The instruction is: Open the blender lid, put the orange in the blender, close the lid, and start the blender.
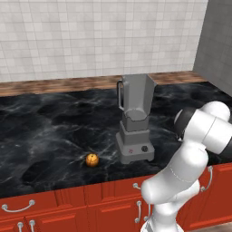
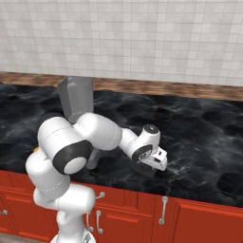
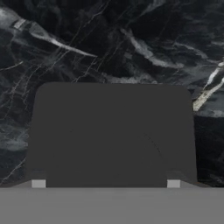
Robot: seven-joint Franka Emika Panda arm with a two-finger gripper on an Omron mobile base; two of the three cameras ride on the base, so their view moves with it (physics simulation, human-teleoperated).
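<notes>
blender lid (image 3: pixel 113 135) right under gripper (image 2: pixel 151 168)

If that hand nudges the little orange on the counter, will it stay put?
Probably not. The orange looks round and sits on a smooth, flat counter, so it would likely roll. It seems small and firm, so a pinch may slip.

The black marbled tabletop (image 1: pixel 54 131) is carrying the grey blender (image 1: pixel 135 118), which is standing upright with its jar open at the top. The orange (image 1: pixel 92 159) is resting on the stone near the blender's base, and the blender lid (image 3: pixel 113 135) is lying flat on the tabletop.
</notes>
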